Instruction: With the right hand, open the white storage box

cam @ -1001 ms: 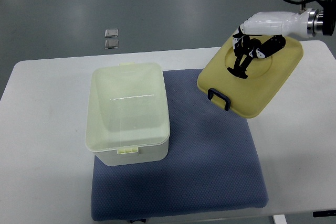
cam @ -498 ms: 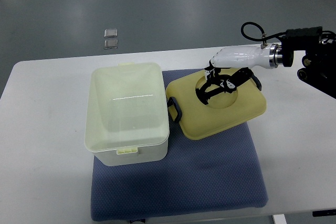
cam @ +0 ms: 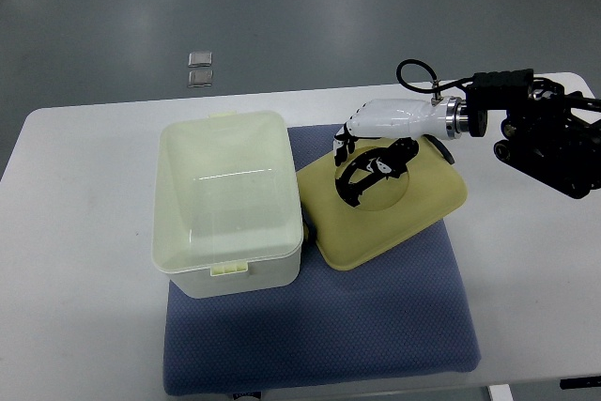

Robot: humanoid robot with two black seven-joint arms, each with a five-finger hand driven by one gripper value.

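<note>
- One right hand (cam: 362,152) appeared to grip the yellow lid (cam: 385,204), fingers curled into its recess.
- Lid leaned against the open white storage box (cam: 228,202) on the blue mat (cam: 376,326).

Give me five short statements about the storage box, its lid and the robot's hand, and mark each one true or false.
1. The white storage box stands open, with no lid on it. True.
2. The yellow lid lies to the left of the box. False: it lies to its right, on the blue mat.
3. The right hand is over the lid. True.
4. The box stands wholly on the bare white table. False: it stands partly on the mat.
5. The left hand shows beside the box. False: it is out of view.
</note>
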